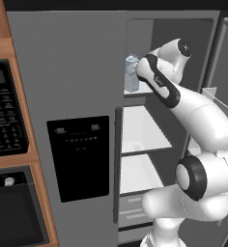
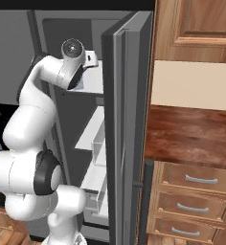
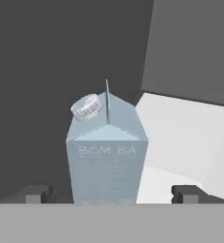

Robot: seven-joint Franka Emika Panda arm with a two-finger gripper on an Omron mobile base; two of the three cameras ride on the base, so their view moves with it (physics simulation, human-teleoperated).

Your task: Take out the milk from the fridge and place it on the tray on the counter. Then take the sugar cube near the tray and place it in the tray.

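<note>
The milk (image 3: 107,156) stands upright on an upper shelf (image 1: 144,91) inside the fridge (image 1: 67,72), near that shelf's left front corner, with further shelves stacked below it. In the hand view the gripper (image 3: 112,193) faces the carton, one fingertip to each side of its base and both apart from it, the fridge's left side wall behind. The open fridge door (image 2: 127,119) stands to the right of the arm, and the counter (image 2: 191,136) lies beyond that door, over drawers (image 2: 196,194); a microwave (image 1: 5,113) sits left of the fridge.
</note>
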